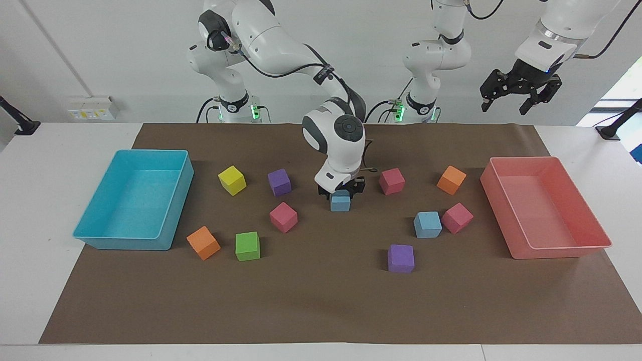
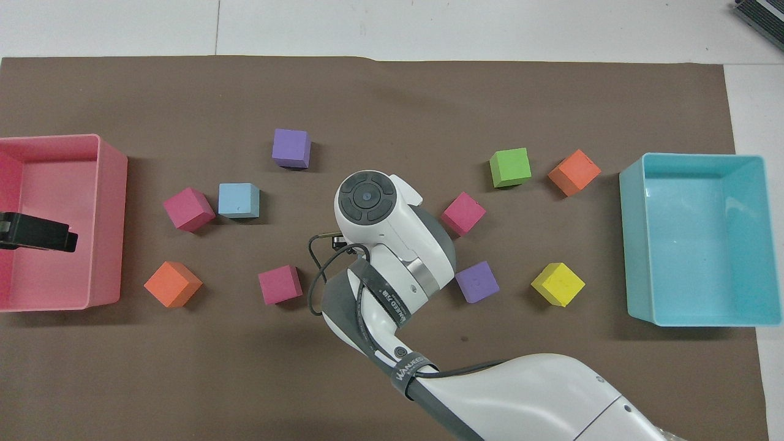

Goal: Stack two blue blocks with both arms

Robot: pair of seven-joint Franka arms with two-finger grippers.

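Note:
My right gripper (image 1: pixel 340 193) stands straight down at mid-table, opening around one sky-blue block (image 1: pixel 340 202) that sits at mat level. In the overhead view the right arm's wrist (image 2: pixel 367 199) hides this block and the fingers. The second blue block (image 1: pixel 427 224) (image 2: pixel 239 200) lies on the brown mat toward the left arm's end, touching a pink cube (image 1: pixel 457 217). My left gripper (image 1: pixel 519 94) (image 2: pixel 37 231) waits open and empty, high over the pink tray (image 1: pixel 562 250).
The turquoise tray (image 1: pixel 85 233) stands at the right arm's end. Near the block between the right fingers lie two more pink cubes (image 1: pixel 283 216) (image 1: pixel 391 181) and a purple cube (image 1: pixel 279 181). Another purple cube (image 1: pixel 400 258), orange, green and yellow cubes lie scattered.

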